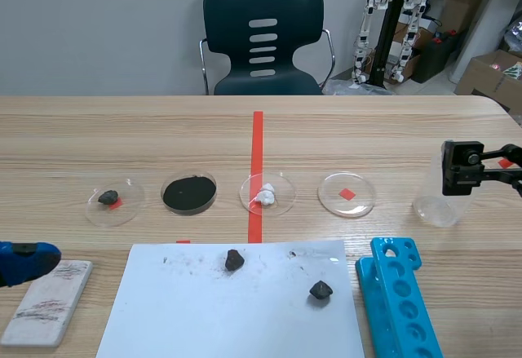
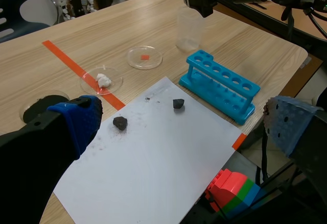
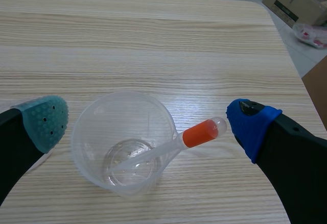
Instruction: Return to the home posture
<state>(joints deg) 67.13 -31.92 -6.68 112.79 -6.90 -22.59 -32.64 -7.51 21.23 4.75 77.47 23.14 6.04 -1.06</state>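
Both black, spread-fingered: left hand near paper, right hand over cup.

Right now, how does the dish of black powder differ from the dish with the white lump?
The black-powder dish has its floor covered by dark powder; the white-lump dish holds one white lump, its floor mostly bare. The white-lump dish sits on the red tape line; the black-powder dish lies beside it on wood. Both are round, shallow and clear.
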